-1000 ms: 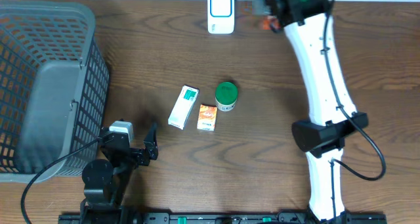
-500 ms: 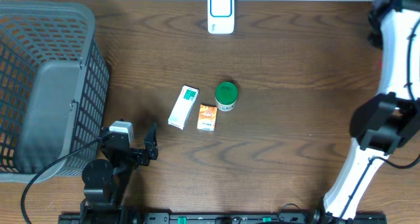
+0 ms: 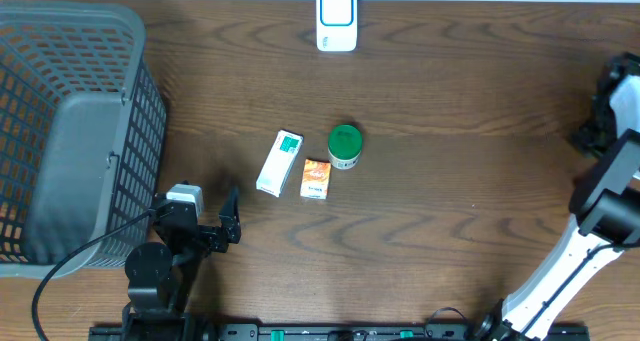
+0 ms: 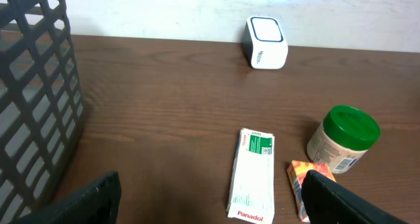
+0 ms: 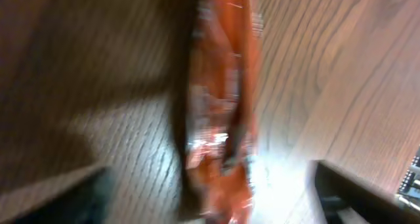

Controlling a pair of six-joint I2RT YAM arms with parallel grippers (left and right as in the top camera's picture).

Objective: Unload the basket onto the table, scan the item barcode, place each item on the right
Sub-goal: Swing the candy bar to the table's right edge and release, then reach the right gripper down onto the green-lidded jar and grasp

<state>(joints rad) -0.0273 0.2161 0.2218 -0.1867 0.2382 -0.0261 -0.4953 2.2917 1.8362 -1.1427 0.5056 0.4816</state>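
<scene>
Your open, empty left pincer sits nearer the Panadol box, which lies lengthwise toward the scanner; your right pincer, also spread, is well apart.

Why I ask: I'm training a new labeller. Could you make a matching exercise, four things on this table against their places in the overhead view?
Things:
1 barcode scanner
2 grey basket
3 Panadol box
4 green-lidded jar

Places:
A far left of the view
B furthest right of the three small items
C far edge, middle
D just left of the small orange box

Pairs: 1-C, 2-A, 3-D, 4-B.
</scene>
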